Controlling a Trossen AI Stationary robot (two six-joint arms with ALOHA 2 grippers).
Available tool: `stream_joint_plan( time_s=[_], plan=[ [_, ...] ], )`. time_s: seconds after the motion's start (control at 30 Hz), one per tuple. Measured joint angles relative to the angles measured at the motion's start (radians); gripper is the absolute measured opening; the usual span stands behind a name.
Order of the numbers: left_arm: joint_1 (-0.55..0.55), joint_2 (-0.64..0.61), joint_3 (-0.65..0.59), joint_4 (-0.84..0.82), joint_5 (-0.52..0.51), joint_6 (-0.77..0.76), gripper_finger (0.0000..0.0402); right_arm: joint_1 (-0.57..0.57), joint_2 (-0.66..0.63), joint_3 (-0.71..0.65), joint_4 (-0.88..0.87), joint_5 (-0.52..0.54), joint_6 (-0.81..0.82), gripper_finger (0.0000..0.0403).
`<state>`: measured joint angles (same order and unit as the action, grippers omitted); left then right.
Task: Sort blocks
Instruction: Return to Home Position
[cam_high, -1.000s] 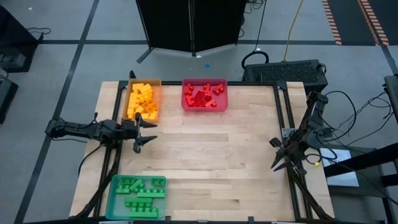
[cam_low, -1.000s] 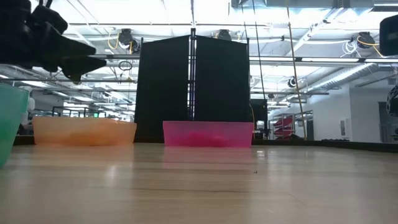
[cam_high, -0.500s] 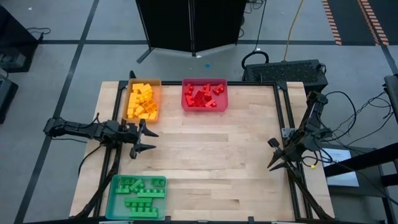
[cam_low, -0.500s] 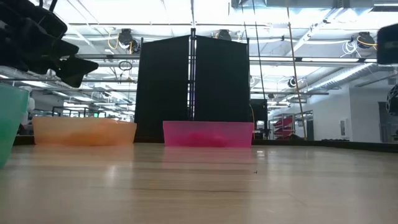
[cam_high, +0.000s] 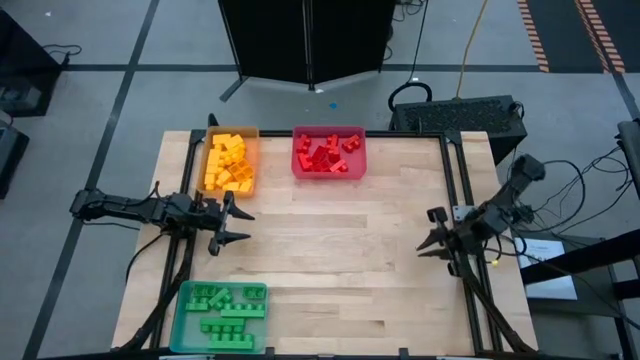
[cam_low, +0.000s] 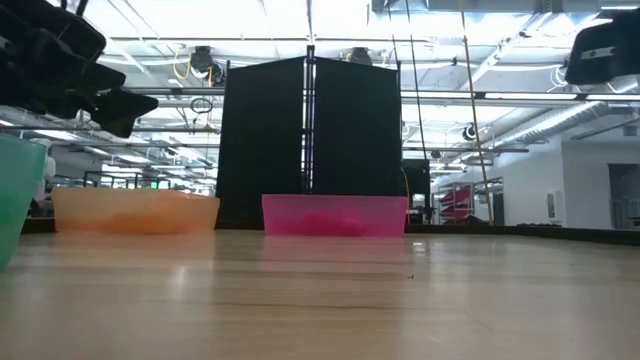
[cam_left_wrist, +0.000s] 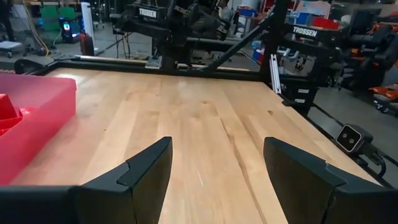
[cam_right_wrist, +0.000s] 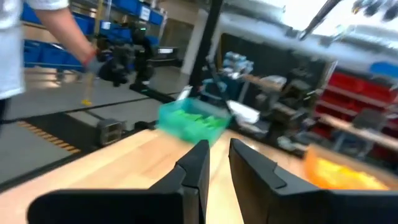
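While it hangs over the left edge of the wooden table (cam_high: 340, 250), the left gripper (cam_high: 240, 224) spreads its fingers (cam_left_wrist: 146, 171) wide, with nothing between them. At the opposite edge, the right gripper (cam_high: 430, 235) has its fingers (cam_right_wrist: 196, 163) almost together and also empty. The blocks lie in 3 trays. Yellow-orange bricks (cam_high: 228, 163) fill the orange tray (cam_high: 257, 140), red bricks (cam_high: 322, 156) the red tray (cam_high: 330, 176) beside it, and green bricks (cam_high: 222, 325) the teal tray (cam_high: 178, 320) at the near left corner.
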<state>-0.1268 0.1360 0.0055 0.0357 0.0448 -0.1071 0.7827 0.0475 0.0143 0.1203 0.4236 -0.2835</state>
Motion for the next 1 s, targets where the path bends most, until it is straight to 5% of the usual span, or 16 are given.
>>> stream_joint_plan(
  time_s=[0.2, 0.67, 0.77, 1.0],
  plan=[
    [0.000, -0.001, 0.000, 0.008, 0.000, 0.018, 0.0255, -0.231, 0.051, 0.000, 0.074, -0.146, -0.062, 0.0059],
    [0.001, -0.001, 0.000, -0.004, 0.004, 0.079, 0.0255, -0.761, 0.251, 0.000, 0.259, -0.609, 0.190, 0.0059],
    [0.001, -0.001, 0.000, 0.001, -0.030, 0.092, 0.0255, -0.840, 0.257, 0.000, 0.298, -0.793, 0.219, 0.0059],
    [0.005, -0.007, 0.000, 0.003, -0.074, 0.095, 0.0255, -0.921, 0.208, 0.000, 0.365, -0.986, 0.418, 0.0059]
  ],
)
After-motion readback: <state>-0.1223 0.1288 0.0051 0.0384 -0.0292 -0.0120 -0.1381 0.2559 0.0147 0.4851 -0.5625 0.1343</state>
